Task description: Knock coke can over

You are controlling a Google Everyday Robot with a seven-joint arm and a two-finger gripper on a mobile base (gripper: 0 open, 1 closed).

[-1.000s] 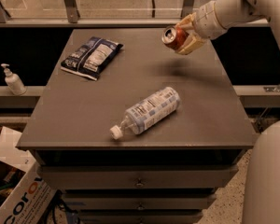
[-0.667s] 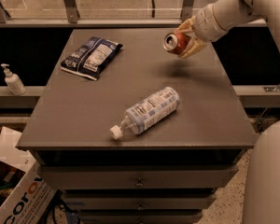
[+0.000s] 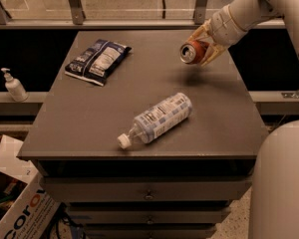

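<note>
The coke can [image 3: 192,52] is a small red can with a silver top. It is held on its side in the air above the back right of the dark table [image 3: 89,113], top facing left toward the camera. My gripper [image 3: 203,48] is shut on the can, its tan fingers [image 3: 212,55] wrapped around the can's body, with the white arm reaching in from the upper right. The can's shadow falls on the tabletop just below it.
A clear plastic bottle [image 3: 157,119] with a blue-white label lies on its side mid-table, cap toward the front left. A dark blue snack bag [image 3: 97,60] lies at the back left. A hand-sanitizer pump bottle [image 3: 13,86] stands on a ledge at left. A cardboard box [image 3: 17,210] sits on the floor.
The gripper and can have shifted slightly, staying lifted and tilted above the back right of the table. The bottle and the bag have not moved.
</note>
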